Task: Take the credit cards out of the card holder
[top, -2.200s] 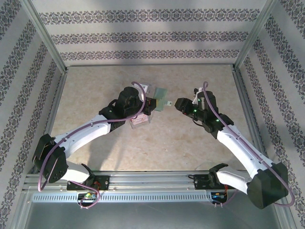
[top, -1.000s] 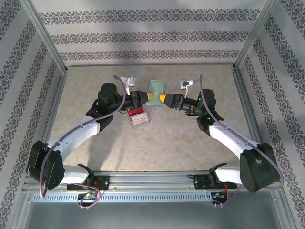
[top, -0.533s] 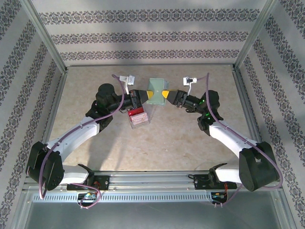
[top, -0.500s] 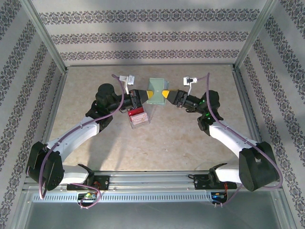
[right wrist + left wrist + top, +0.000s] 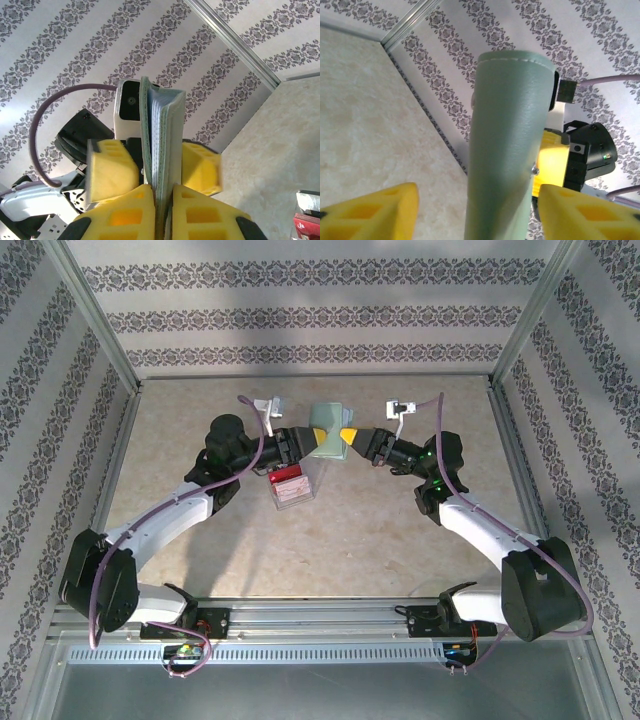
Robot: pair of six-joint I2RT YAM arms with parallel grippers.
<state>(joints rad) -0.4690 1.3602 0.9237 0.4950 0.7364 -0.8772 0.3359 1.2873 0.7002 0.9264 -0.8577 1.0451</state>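
right gripper [image 5: 161, 192] first: clamped hard on the bottom edge of the card holder [image 5: 162, 130], both yellow pads pressed flat against it, no gap to speak of. holding it up on edge in the middle of the right wrist view, folded shut, pale layered edges facing the camera. no telling the contents of the slots from that angle.

then the left gripper [image 5: 479, 200]: spread wide, yellow fingers [image 5: 380, 210] parked at the lower left and lower right corners of the left wrist view, with the holder standing upright between them. clear daylight on the left side. on the right side, too close to call between touching and just off.

from the top camera: both arms reaching in toward the upper middle of the frame, tips almost nose to nose. pale teal holder sitting between them, held up off the table [image 5: 350, 540].

just below the left gripper in that frame, resting on the table, a clear plastic tray [image 5: 290, 487] with something red inside. same tray peeking in at the lower right corner of the right wrist view.

further out, striped patterned wallpaper [image 5: 300, 320] on every side, plus a purple cable [image 5: 32, 137] looping off the left wrist at the left of the right wrist view.
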